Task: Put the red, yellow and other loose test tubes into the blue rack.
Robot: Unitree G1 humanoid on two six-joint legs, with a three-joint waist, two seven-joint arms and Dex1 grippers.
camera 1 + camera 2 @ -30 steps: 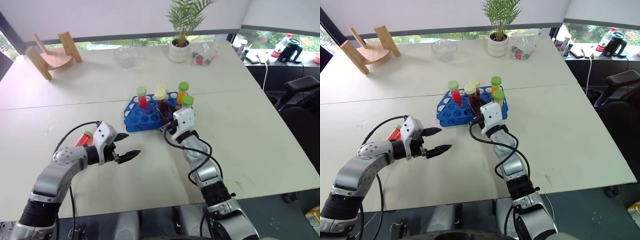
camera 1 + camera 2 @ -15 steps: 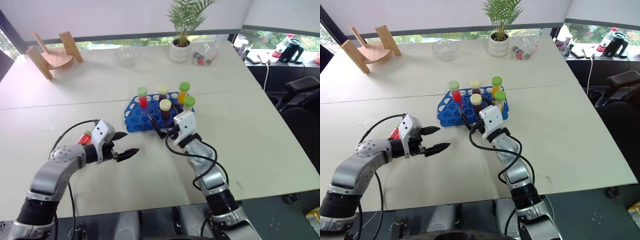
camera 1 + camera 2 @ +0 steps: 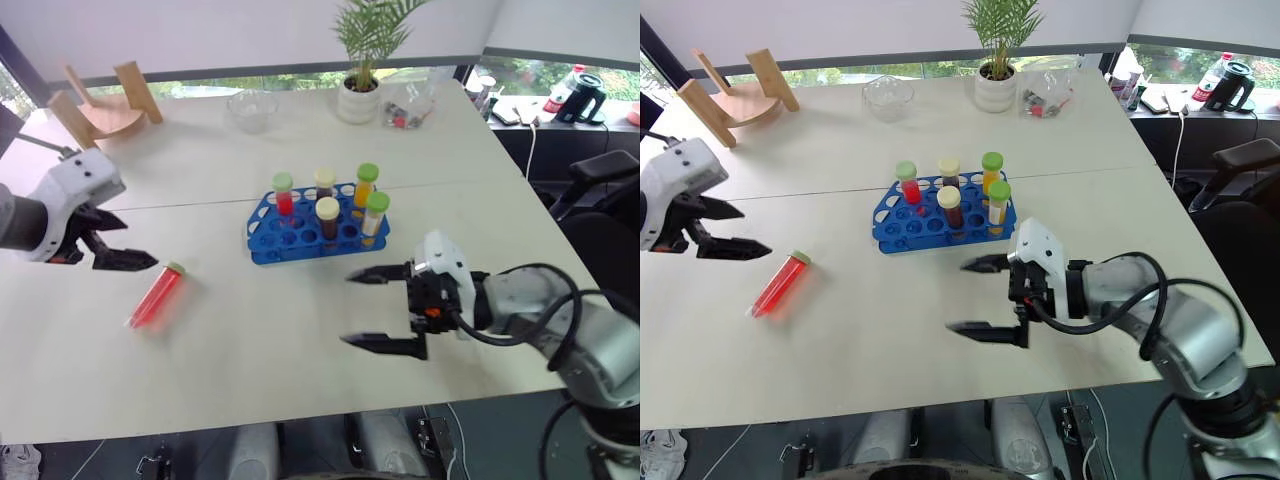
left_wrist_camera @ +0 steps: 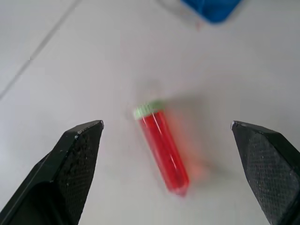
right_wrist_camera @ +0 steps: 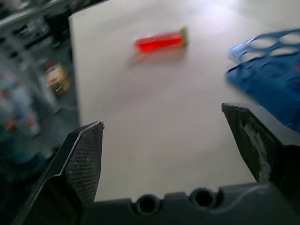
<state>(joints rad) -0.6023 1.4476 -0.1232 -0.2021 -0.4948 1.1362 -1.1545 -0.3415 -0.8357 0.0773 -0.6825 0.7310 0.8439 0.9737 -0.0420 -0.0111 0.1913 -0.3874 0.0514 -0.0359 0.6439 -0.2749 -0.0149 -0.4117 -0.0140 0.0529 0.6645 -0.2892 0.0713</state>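
The blue rack (image 3: 268, 243) stands mid-table holding several capped tubes, among them a red one (image 3: 284, 198) and a yellow one (image 3: 374, 220). A loose red test tube (image 3: 155, 297) with a green cap lies flat on the table to the left of the rack; the wrist views show it too (image 4: 164, 152) (image 5: 161, 40). My left gripper (image 3: 138, 245) hovers open, above and to the left of that tube, apart from it. My right gripper (image 3: 347, 309) is open and empty in front of the rack, pointing left across the table.
A potted plant (image 3: 360, 95), a glass bowl (image 3: 252, 108), a plastic bag (image 3: 408, 105) and a wooden stand (image 3: 100, 110) sit along the table's far side. A black chair (image 3: 600, 190) stands off the right edge.
My right gripper opened, left a dark cream-capped tube standing in the rack, and drew back toward the front edge. My left gripper rose and swung left, uncovering the red tube.
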